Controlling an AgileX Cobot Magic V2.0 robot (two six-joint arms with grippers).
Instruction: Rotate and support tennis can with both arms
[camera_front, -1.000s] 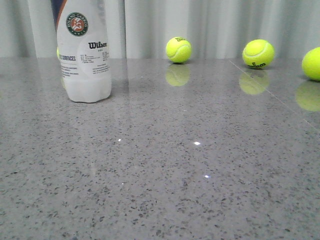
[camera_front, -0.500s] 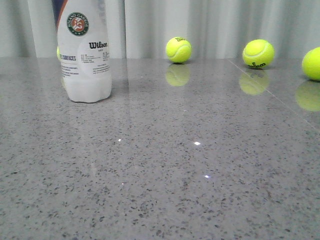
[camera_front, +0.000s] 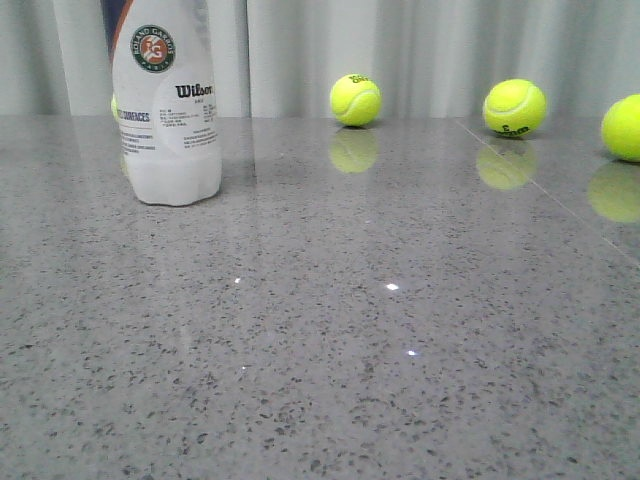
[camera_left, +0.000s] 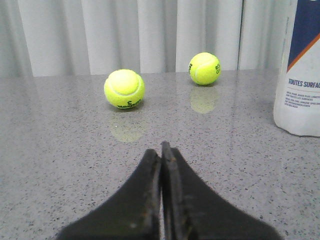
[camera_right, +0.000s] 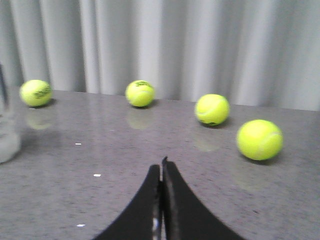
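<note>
The tennis can (camera_front: 166, 105) stands upright on the grey speckled table (camera_front: 350, 330), at its far left in the front view, its top cut off by the edge of that picture. Its label faces forward there: the round red-and-green emblem up high, "Wilson" lettering below it, blocks of small print under that, and a navy panel with an orange stripe at the upper left. Nothing of mine touches it. My left fingers (camera_left: 161, 150) are pressed together with no gap between the tips, holding nothing, low over the table; the can's lower part sits well off to one side of them, showing the navy panel and the words "TOUTES SURFACES". Beyond those fingers lie two loose tennis balls (camera_left: 124, 89), one nearer and one farther back by the curtain (camera_left: 125, 35). My right fingers (camera_right: 161, 166) are likewise closed tip to tip and empty. That view is blurred; it shows four yellow-green balls spread across the table before the pale pleated curtain, and only a faint clear sliver of the can at the picture's edge. In the front view three balls lie along the table's far side, well apart from the can.
</note>
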